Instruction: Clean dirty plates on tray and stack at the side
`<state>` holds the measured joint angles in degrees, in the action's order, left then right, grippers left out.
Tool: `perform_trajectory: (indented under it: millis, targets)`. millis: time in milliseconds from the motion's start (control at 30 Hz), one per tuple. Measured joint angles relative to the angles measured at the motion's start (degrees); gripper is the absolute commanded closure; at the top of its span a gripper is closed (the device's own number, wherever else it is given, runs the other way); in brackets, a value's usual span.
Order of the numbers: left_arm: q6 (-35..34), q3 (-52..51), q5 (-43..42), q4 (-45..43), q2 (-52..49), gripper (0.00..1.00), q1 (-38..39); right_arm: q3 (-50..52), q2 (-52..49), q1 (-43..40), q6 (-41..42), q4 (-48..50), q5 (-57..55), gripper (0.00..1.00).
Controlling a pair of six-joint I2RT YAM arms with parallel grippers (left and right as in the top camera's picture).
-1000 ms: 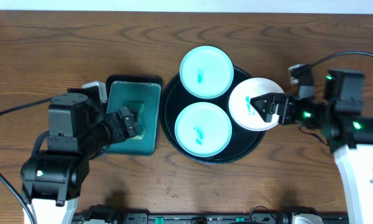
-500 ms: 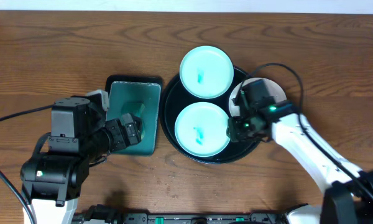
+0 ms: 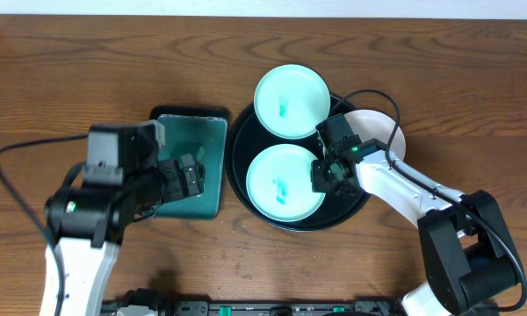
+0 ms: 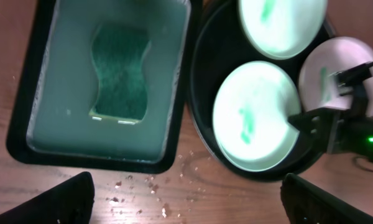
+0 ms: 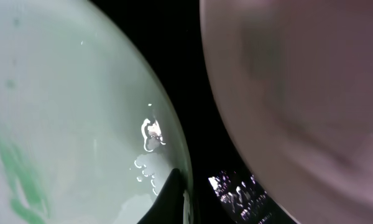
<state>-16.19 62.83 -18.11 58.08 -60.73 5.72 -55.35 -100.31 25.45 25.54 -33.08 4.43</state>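
Leftward across the tray (image 3: pixel 239 149) our right gripper (image 3: pixel 323 174) has slid to the rim of the front plate (image 3: pixel 281 183) lying in it, grip impossible to tell, while our left gripper (image 4: pixel 188 198) hovers left of the tray, fingers spread.

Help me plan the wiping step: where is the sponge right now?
Left wrist view: the green sponge lies inside the rectangular tray, left of the round black tray.
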Motion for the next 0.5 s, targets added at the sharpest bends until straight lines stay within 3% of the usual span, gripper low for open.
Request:
perform_trajectory:
  millis: [333,433,500]
  targets:
    - [1.4,0.1,3.6,-4.3,-18.6,0.22,0.0,0.0,0.0,0.0,1.3,0.7,-0.4,0.99]
    - [1.3,0.1,4.7,-7.3,-25.4,0.33,0.0,0.0,0.0,0.0,1.2,0.8,-0.5,0.99]
    - [1.5,0.1,6.3,-9.6,-29.7,0.36,0.0,0.0,0.0,0.0,1.2,0.8,-0.5,0.99]
